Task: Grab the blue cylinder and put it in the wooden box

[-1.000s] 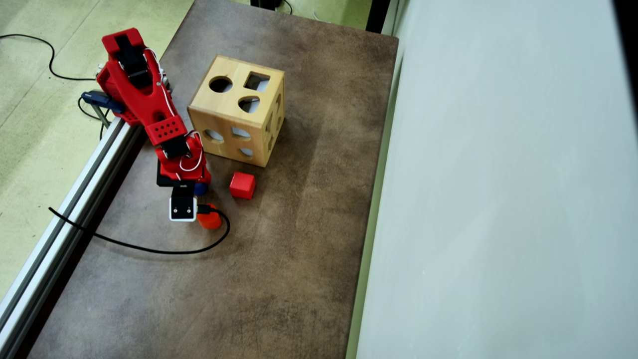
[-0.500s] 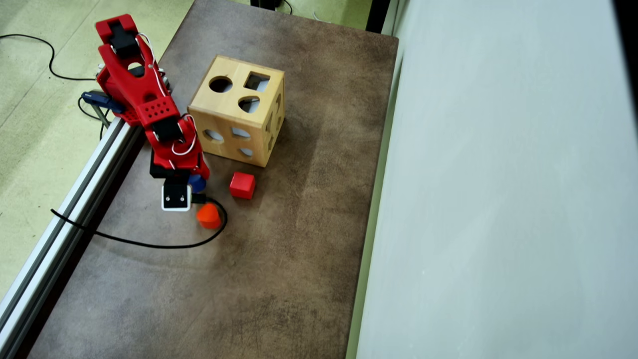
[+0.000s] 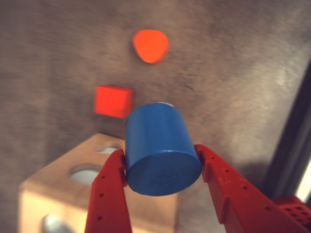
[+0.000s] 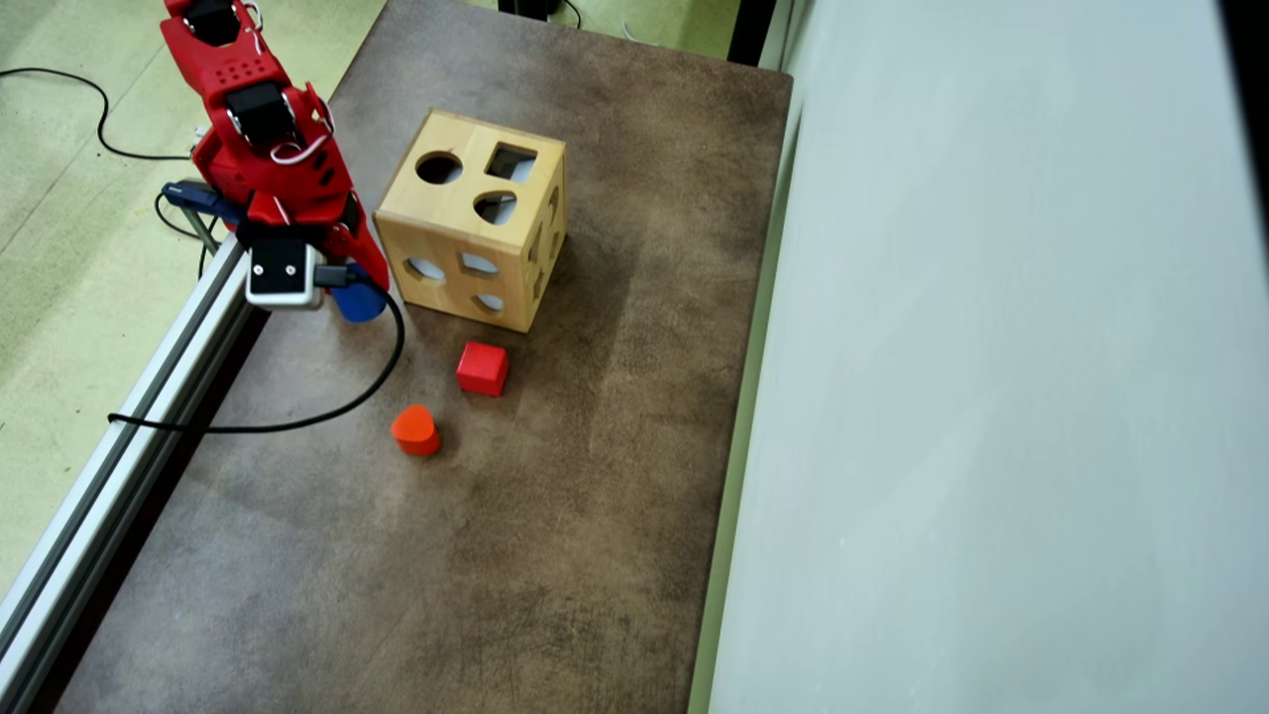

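Note:
My red gripper point(image 3: 163, 167) is shut on the blue cylinder point(image 3: 160, 150), one finger on each side, and holds it above the table. In the overhead view the blue cylinder point(image 4: 359, 301) peeks out under the gripper point(image 4: 357, 290), just left of the wooden box point(image 4: 474, 235). The wooden box point(image 3: 63, 194) is a light-wood cube with round, square and rounded-triangle holes; it lies below and left of the jaws in the wrist view. Its top face has three holes in the overhead view.
A red cube point(image 4: 483, 368) and an orange rounded-triangle block point(image 4: 415, 429) lie on the brown table in front of the box; both show in the wrist view point(image 3: 113, 101) point(image 3: 151, 45). A metal rail point(image 4: 129, 416) runs along the table's left edge, and a black cable loops from the gripper to it.

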Robot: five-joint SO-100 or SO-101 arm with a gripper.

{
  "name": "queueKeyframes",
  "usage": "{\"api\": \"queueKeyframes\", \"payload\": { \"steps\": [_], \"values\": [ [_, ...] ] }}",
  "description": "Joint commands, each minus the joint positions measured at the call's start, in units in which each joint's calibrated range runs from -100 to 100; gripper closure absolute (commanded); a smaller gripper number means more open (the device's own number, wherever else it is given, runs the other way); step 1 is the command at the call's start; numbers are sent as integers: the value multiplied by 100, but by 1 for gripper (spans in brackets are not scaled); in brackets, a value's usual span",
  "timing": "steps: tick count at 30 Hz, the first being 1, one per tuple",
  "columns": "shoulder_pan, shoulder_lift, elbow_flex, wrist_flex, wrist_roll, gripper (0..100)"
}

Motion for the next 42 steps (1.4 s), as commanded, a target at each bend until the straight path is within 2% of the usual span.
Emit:
{"api": "queueKeyframes", "payload": {
  "steps": [1,10,23,30,42],
  "values": [
    [-458,-495,-32,23,-337,98],
    [-1892,-503,-41,658,-1065,98],
    [-3667,-707,76,690,-1968,98],
    [-4046,-885,729,690,-2149,98],
    [-4202,-962,720,907,-2227,98]
  ]
}}
